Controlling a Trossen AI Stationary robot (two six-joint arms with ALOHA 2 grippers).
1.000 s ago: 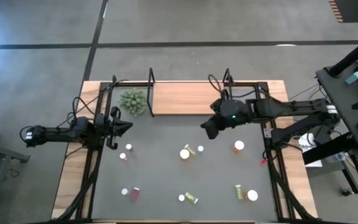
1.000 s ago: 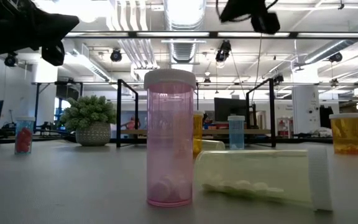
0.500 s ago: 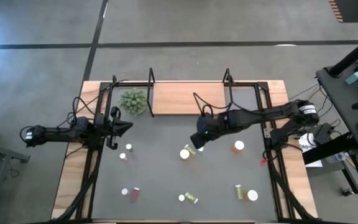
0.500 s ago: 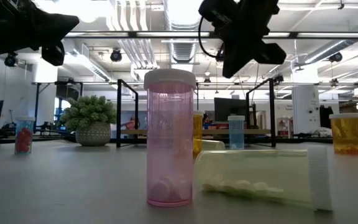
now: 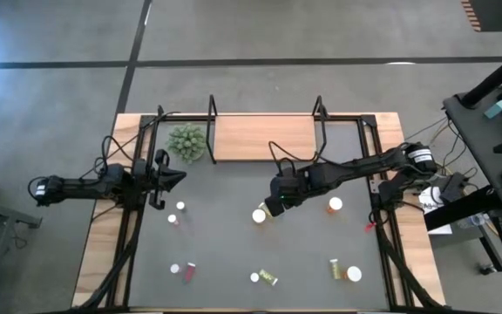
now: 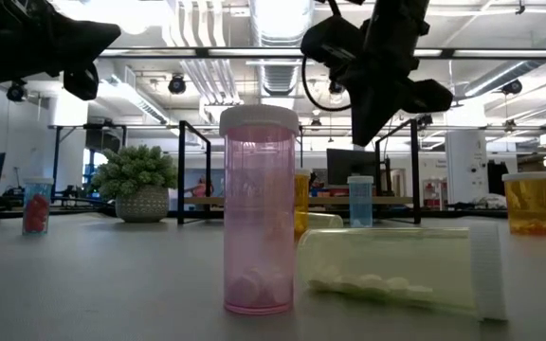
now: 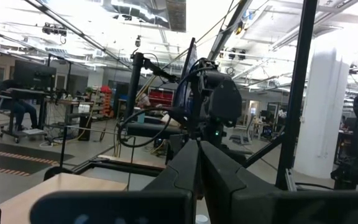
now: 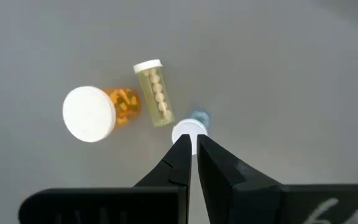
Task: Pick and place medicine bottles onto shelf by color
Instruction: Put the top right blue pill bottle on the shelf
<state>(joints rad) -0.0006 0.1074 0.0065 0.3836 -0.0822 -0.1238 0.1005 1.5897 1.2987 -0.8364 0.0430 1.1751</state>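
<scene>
The shelf (image 5: 264,137) is seen bare at the dark mat's (image 5: 225,244) far edge, beside a green plant (image 5: 186,142). Medicine bottles (image 8: 155,93) holding pills are scattered across the mat. The right gripper (image 8: 192,147), jaws closed and empty, is poised above a blue bottle (image 8: 191,127); the left gripper (image 5: 174,177) is closed too.

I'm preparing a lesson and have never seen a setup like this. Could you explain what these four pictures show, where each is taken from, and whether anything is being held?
Two robot arms work at a table. One picture looks straight down, one looks level across the tabletop, and two come from cameras on the wrists. Small medicine bottles are scattered on a grey mat; behind it stand a wooden shelf and a small plant. The right gripper, shut and empty, hovers above a blue bottle beside a yellow bottle and an orange bottle. The left gripper, also shut, waits at the left side holding nothing.
</scene>
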